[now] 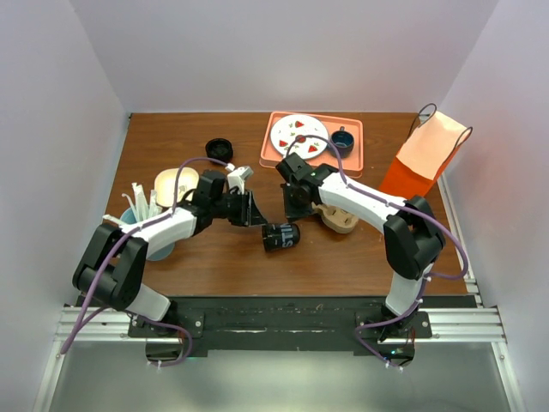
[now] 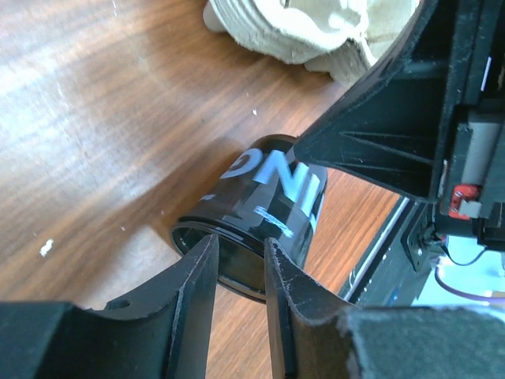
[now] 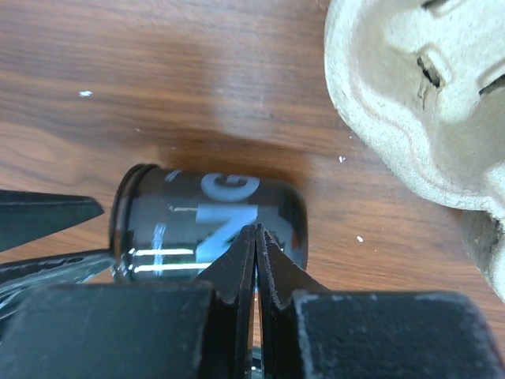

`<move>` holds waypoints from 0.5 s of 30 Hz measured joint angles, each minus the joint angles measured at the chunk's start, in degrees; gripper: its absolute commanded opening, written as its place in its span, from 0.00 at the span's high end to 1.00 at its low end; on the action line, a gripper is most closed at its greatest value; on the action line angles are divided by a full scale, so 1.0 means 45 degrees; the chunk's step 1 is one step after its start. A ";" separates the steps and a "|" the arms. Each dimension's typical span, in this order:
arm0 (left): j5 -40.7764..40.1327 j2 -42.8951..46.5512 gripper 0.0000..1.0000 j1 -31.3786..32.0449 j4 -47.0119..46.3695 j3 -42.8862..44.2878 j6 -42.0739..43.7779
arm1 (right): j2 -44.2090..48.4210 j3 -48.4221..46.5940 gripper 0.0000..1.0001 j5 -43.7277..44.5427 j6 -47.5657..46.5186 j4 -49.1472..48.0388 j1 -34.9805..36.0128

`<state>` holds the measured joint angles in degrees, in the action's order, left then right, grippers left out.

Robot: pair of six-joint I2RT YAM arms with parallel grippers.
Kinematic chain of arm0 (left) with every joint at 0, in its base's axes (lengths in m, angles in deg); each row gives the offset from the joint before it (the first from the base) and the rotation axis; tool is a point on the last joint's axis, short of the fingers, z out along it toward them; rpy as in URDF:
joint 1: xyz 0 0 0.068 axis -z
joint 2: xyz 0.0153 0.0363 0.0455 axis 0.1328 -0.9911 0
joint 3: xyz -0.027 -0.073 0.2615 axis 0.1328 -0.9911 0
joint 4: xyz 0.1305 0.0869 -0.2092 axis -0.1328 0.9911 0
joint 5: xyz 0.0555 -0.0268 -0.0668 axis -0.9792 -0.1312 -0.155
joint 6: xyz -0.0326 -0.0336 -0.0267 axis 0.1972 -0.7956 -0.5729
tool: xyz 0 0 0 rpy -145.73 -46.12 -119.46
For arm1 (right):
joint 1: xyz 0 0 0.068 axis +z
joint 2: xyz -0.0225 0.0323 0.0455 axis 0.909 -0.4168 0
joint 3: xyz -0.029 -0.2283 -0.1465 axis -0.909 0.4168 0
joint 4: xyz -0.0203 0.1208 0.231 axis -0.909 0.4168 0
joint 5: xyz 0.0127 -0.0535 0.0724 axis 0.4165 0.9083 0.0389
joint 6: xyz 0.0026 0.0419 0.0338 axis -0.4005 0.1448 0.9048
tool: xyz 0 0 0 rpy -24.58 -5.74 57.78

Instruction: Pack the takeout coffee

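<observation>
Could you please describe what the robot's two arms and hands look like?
The left arm and right arm have white links between bulky black joints, and a purple cable loops along each. The left hand and right hand are matte black, with flat, wedge-shaped fingers tapering to thin tips.

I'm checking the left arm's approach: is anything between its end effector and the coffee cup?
Nothing lies between them: the cup lies on its side just past the left end effector. The shut right end effector sits close over the cup's side, though.
</observation>
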<state>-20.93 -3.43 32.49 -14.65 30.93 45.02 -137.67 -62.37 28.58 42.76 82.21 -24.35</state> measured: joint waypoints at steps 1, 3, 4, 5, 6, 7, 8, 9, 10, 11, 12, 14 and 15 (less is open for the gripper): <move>0.0053 0.0000 0.65 0.0000 0.0005 -0.0044 -0.0029 | 0.0000 0.0112 0.97 -0.0005 0.0005 -0.0044 0.0005; 0.0117 0.0005 0.65 0.0000 0.0000 -0.0136 -0.0136 | 0.0000 0.0267 0.97 -0.0010 0.0010 -0.0092 0.0005; 0.0126 0.0005 0.64 0.0000 0.0005 -0.0175 -0.0165 | 0.0000 0.0364 0.97 -0.0010 0.0010 -0.0146 0.0000; 0.0136 0.0024 0.64 0.0000 0.0010 -0.0219 -0.0219 | 0.0000 0.0442 0.97 -0.0010 0.0015 -0.0185 0.0000; 0.0136 0.0063 0.64 0.0000 0.0019 -0.0282 -0.0257 | 0.0000 0.0515 0.97 -0.0010 0.0015 -0.0219 0.0000; 0.0136 0.0141 0.63 0.0000 0.0034 -0.0355 -0.0340 | 0.0000 0.0588 0.97 -0.0010 0.0015 -0.0262 0.0005; 0.0136 0.0257 0.62 0.0000 0.0049 -0.0442 -0.0423 | 0.0000 0.0636 0.97 -0.0010 0.0019 -0.0287 0.0005; 0.0136 0.0408 0.62 0.0000 0.0078 -0.0563 -0.0486 | 0.0000 0.0695 0.96 -0.0010 0.0024 -0.0330 0.0005; 0.0136 0.0593 0.61 0.0000 0.0126 -0.0690 -0.0583 | 0.0000 0.0714 0.95 -0.0005 0.0019 -0.0321 0.0005; 0.0117 0.0787 0.60 0.0000 0.0180 -0.0811 -0.0695 | 0.0000 0.0714 0.93 0.0019 0.0015 -0.0296 0.0000; 0.0097 0.0976 0.60 0.0000 0.0277 -0.0903 -0.0772 | 0.0000 0.0685 0.86 0.0068 0.0005 -0.0248 0.0000; 0.0039 0.1409 0.57 0.0000 0.0554 -0.1010 -0.0792 | 0.0000 0.0452 0.80 0.0262 -0.0034 0.0121 0.0005; 0.0019 0.1554 0.56 0.0000 0.0695 -0.1010 -0.0787 | 0.0005 0.0214 0.73 0.0418 -0.0087 0.0418 0.0005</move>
<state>-20.84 3.56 32.49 -11.52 26.38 41.48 -137.65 -61.41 30.46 42.36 84.09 -24.33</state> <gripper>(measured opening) 0.410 0.158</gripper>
